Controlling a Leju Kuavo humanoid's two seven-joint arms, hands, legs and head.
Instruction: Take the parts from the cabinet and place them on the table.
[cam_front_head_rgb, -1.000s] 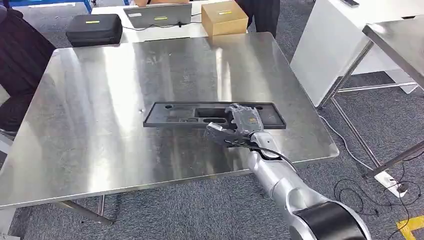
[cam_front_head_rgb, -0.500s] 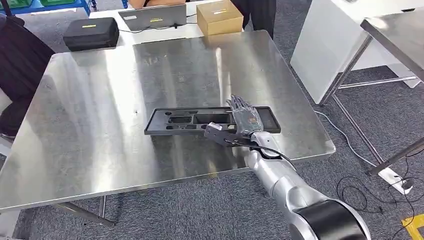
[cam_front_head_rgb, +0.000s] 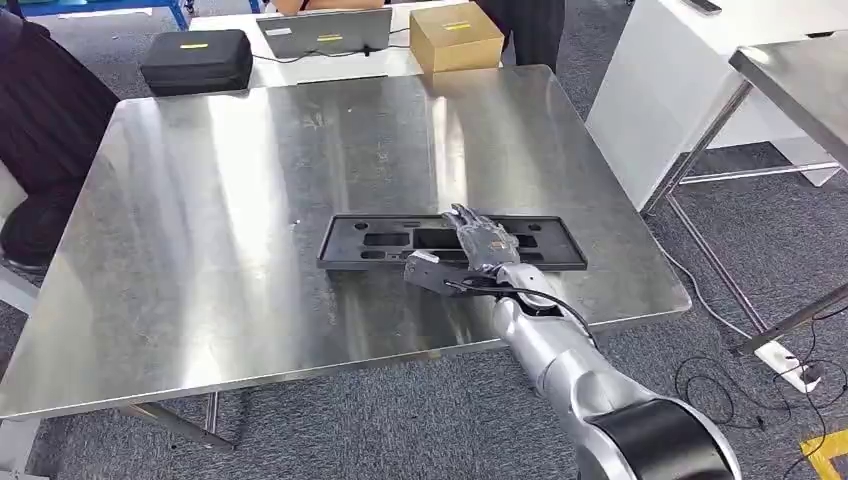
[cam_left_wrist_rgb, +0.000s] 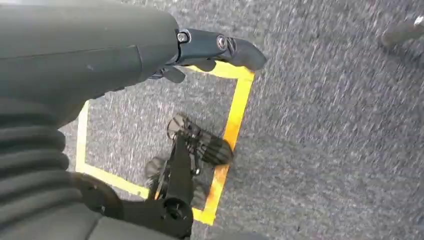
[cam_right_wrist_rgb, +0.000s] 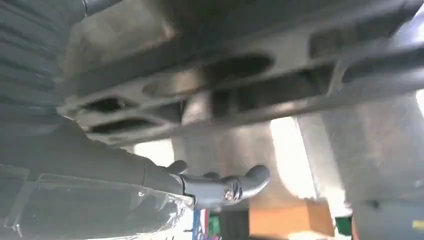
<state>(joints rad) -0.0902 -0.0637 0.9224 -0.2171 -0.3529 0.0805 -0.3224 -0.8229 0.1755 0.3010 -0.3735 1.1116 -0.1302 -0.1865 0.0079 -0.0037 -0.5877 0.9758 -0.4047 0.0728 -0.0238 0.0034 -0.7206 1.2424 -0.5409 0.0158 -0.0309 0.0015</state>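
Right hand (cam_front_head_rgb: 478, 252) lies across part (cam_front_head_rgb: 370, 242) on table (cam_front_head_rgb: 200, 200).

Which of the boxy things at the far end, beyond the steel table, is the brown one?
The cardboard box on the right is the brown one. The carrying case on the left is black, and the laptop between them is grey and flat.

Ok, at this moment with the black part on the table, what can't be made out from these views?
- Head view: whether the right hand grips the black part or just rests on it; its palm faces away from the camera.
- Right wrist view: the part is close and blurred, so contact is unclear.
- Head view: the table is cut off at the left edge.
- Left wrist view: the left hand is partly hidden by its grey cover.
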